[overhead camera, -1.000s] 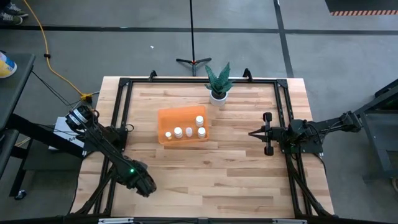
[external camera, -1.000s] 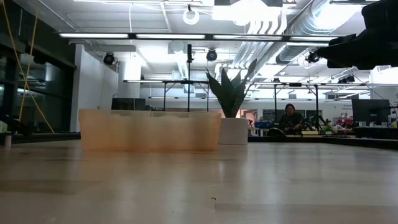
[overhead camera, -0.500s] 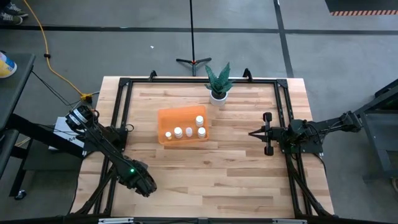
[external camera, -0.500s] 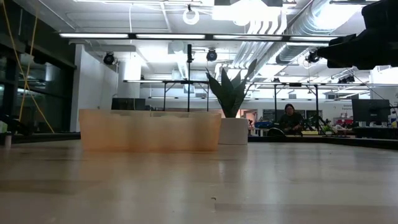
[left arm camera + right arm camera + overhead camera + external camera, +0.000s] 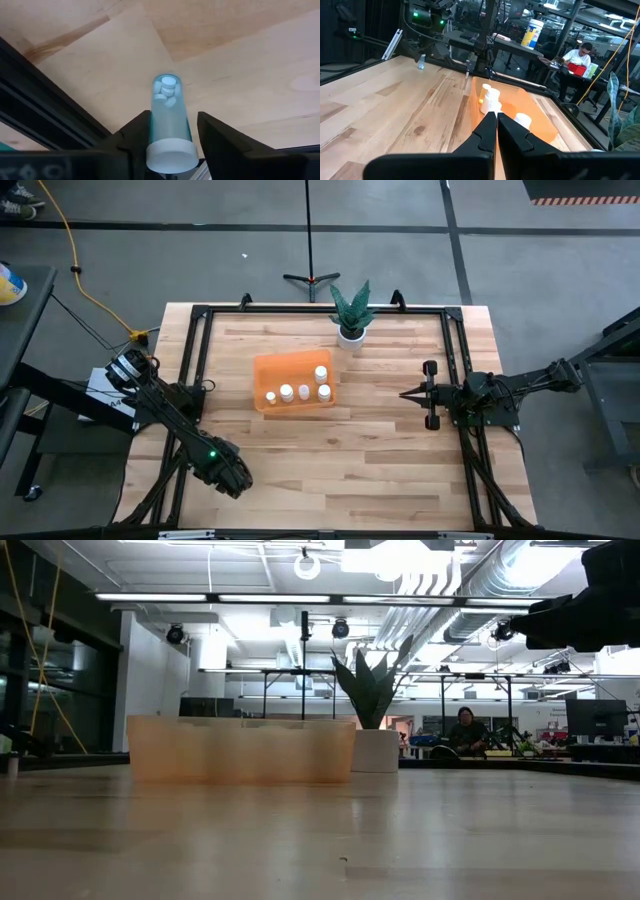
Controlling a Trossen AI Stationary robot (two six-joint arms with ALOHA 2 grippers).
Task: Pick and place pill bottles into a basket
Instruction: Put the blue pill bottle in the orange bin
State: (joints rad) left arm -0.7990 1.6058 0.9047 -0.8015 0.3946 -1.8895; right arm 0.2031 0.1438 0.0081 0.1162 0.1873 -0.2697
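The orange basket [image 5: 295, 380] stands mid-table and holds several white-capped pill bottles [image 5: 304, 391]; it also shows in the low view [image 5: 240, 750] and the right wrist view [image 5: 515, 107]. My left gripper [image 5: 232, 480] is near the table's front left, closing on one pill bottle [image 5: 169, 117]. That bottle also shows far off in the right wrist view [image 5: 421, 62]. My right gripper [image 5: 403, 393] is shut and empty at the table's right side, pointing toward the basket. My left gripper has the pill bottle between its two fingers [image 5: 134, 136], not yet pinched, at the cap end [image 5: 170, 150]. The fingers lie along the bottle, cap toward the wrist, clear bottom end [image 5: 168, 84] pointing down at the table. Whether that end touches the wood, I cannot tell.
A white pot with a green plant [image 5: 350, 320] stands at the table's far edge behind the basket. A black frame rail [image 5: 45, 110] runs close beside my left gripper. A person sits in the room beyond the table [image 5: 580, 52].
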